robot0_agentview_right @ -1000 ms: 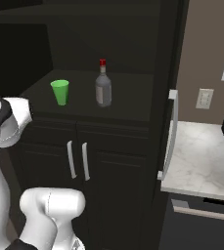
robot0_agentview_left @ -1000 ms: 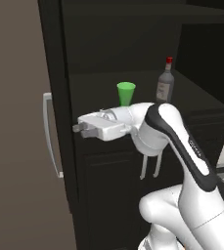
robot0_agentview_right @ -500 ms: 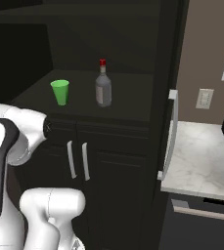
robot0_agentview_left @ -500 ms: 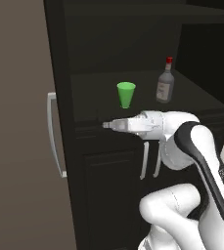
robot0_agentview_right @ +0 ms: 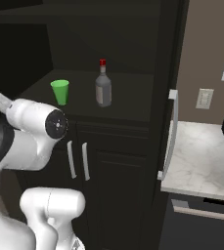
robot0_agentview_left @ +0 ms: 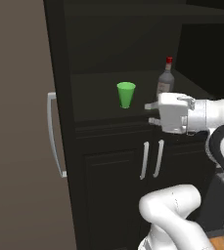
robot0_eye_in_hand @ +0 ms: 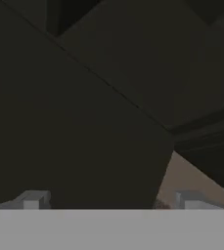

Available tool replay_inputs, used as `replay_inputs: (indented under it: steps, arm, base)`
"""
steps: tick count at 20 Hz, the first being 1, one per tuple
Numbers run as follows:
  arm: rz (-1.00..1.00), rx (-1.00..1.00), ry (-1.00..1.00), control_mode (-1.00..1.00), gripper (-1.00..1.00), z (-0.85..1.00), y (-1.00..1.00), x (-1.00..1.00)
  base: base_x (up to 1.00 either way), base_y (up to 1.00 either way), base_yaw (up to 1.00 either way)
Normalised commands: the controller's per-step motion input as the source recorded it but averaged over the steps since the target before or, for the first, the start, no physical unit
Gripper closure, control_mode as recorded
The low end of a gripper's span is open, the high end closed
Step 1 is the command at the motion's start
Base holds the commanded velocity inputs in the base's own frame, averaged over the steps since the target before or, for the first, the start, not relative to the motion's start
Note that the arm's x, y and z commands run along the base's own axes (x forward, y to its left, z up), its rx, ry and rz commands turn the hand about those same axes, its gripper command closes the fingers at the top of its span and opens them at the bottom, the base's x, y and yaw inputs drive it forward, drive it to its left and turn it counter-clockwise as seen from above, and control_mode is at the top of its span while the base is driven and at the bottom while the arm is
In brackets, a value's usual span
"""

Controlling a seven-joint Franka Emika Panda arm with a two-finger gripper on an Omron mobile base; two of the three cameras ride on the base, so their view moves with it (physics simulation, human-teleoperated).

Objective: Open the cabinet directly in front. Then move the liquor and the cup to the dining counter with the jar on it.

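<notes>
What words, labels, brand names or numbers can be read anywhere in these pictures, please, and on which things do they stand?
No text can be read anywhere.
Liquor: it has a pale label, too small and blurred to show any words or brand.
Cup: plain green, no marking.
Cabinet: dark doors with pale handles, no lettering.
Wall outlet: plain plate, no legible marks.

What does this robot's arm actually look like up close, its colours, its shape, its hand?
The arm is a chain of smooth, rounded glossy white shells with dark bands at the joints; one joint shows a round dark cap. It ends in a boxy white gripper with two small fingers, pale grey in the hand view. No cables or markings are visible.
</notes>
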Motion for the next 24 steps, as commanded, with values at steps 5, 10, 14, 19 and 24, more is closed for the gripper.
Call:
replay_inputs:
  steps: [5,10,14,19,24]
  arm:
    - [-0.35,-0.46,0.51,-1.0,-1.0,0.04,-0.19,0.0]
    - [-0.17,-0.52,0.24,-1.0,-1.0,-0.03,0.14,0.03]
    - [0.0,-0.06,0.04,-1.0,-1.0,-0.02,0.0,0.12]
    - [0.0,0.0,0.1,-1.0,-1.0,0.0,0.0,0.42]
    - [0.0,0.0,0.04,-1.0,-1.0,0.0,-0.18,0.54]
  base:
    - [0.0,0.0,0.0]
    - [0.0,0.0,0.0]
    - [0.0,0.0,0.0]
    - [0.0,0.0,0.0]
    - [0.0,0.0,0.0]
